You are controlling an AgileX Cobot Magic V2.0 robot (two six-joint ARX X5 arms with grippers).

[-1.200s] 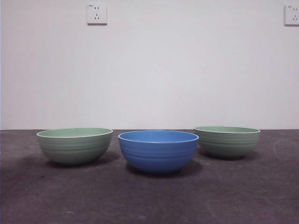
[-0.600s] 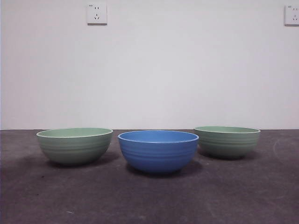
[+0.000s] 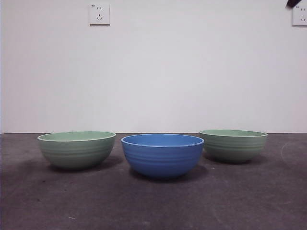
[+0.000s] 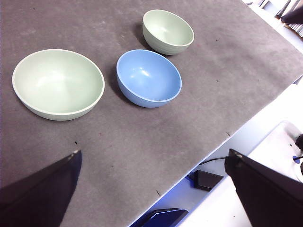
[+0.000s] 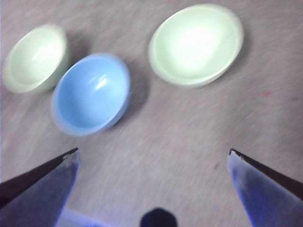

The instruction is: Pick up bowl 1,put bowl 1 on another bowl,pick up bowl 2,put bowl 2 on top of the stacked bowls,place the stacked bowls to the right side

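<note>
I see both grippers, left gripper [image 4: 151, 189] and right gripper [image 5: 151, 184], wide open, empty — a crooked grab could knock the pale green ribbed bowl [image 5: 196, 45] into the round blue ribbed bowl [image 5: 91, 93] nearby.

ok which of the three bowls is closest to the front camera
The blue bowl: it stands in the middle and ahead of both green bowls, looking largest.

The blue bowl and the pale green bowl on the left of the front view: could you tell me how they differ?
The blue bowl is blue inside and out; the left green bowl is pale green with a light rim. In the front view the blue bowl stands in the middle and nearer the camera, the green one to its left, apart from it. Both are round, ribbed, upright, empty and similar in size.
</note>
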